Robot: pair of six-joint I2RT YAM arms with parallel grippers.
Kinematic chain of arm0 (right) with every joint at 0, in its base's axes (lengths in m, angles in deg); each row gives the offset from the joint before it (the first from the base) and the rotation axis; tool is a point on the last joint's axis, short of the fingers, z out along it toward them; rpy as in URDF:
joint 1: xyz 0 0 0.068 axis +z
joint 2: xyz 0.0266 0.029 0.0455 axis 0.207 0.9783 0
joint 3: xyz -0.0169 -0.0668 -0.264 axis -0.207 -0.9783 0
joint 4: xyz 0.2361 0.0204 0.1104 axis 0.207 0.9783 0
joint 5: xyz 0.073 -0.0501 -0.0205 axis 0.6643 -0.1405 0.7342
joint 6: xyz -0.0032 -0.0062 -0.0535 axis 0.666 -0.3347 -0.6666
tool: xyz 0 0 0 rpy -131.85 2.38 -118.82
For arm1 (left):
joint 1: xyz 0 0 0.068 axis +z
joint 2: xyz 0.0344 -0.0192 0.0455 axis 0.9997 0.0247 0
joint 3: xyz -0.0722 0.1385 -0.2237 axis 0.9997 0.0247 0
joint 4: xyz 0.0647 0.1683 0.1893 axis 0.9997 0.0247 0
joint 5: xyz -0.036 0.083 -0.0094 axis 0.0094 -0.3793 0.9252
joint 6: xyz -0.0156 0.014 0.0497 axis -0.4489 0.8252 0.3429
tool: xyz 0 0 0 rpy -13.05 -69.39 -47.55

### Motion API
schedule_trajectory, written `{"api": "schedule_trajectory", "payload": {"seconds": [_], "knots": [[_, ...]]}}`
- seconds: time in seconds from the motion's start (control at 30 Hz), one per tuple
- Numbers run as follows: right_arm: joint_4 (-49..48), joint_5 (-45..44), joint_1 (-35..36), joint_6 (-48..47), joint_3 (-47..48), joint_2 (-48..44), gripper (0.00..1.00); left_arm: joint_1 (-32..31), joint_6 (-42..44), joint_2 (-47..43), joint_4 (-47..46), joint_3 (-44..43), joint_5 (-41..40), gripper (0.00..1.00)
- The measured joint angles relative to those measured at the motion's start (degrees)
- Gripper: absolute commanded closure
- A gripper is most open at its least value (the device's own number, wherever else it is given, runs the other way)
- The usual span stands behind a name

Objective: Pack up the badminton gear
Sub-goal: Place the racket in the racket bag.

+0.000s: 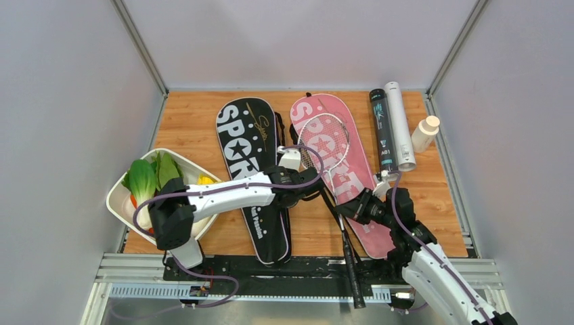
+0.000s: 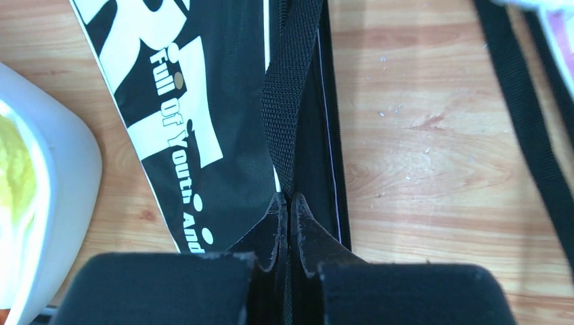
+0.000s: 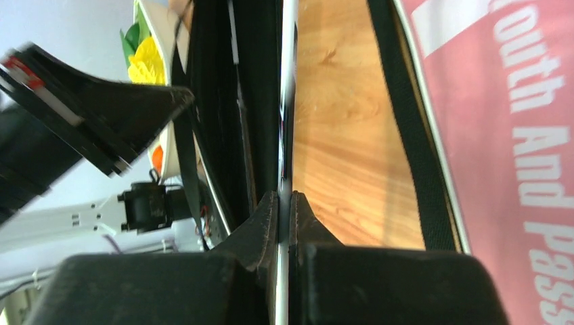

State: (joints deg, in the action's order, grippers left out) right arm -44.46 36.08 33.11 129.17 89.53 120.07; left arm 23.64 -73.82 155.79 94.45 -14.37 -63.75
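Presently left end effector (image 2: 289, 200) pinches bag strap (image 2: 290, 95), right end effector (image 3: 285, 198) racket shaft (image 3: 290, 81).

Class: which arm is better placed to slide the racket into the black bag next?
Probably right: the right tool is shut on the racket shaft, while the left tool pinches the strap of the black bag.

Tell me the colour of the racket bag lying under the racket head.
Pink with white lettering; the bag shows best in the top external view.
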Motion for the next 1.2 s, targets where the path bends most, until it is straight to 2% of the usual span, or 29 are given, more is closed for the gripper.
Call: {"api": "schedule_trajectory", "payload": {"seconds": [0.13, 0.33, 0.7, 0.97, 1.2], "knots": [[1.2, 4.8, 0.0, 0.1, -1.7, -3.4, 1.0, 0.2, -0.5, -5.3, 0.3, 1.1, -1.0, 1.0], [1.2, 10.3, 0.0, 1.7, -2.6, -6.2, 1.0, 0.3, -1.2, -8.2, 0.9, 3.8, -1.1, 1.0], [-2.6, 16.6, 1.2, 5.2, -7.0, -2.8, 1.0, 0.4, -2.2, -12.5, -0.3, 6.7, -1.1, 1.0], [-10.5, 18.4, 2.0, 10.3, -8.7, -2.2, 1.0, 0.4, -2.5, -14.3, -2.2, 9.6, -0.7, 1.0], [-19.7, 16.6, 5.7, 14.7, -10.3, 5.6, 1.0, 0.5, -2.2, -19.5, -7.6, 14.5, 0.0, 1.0]]}}
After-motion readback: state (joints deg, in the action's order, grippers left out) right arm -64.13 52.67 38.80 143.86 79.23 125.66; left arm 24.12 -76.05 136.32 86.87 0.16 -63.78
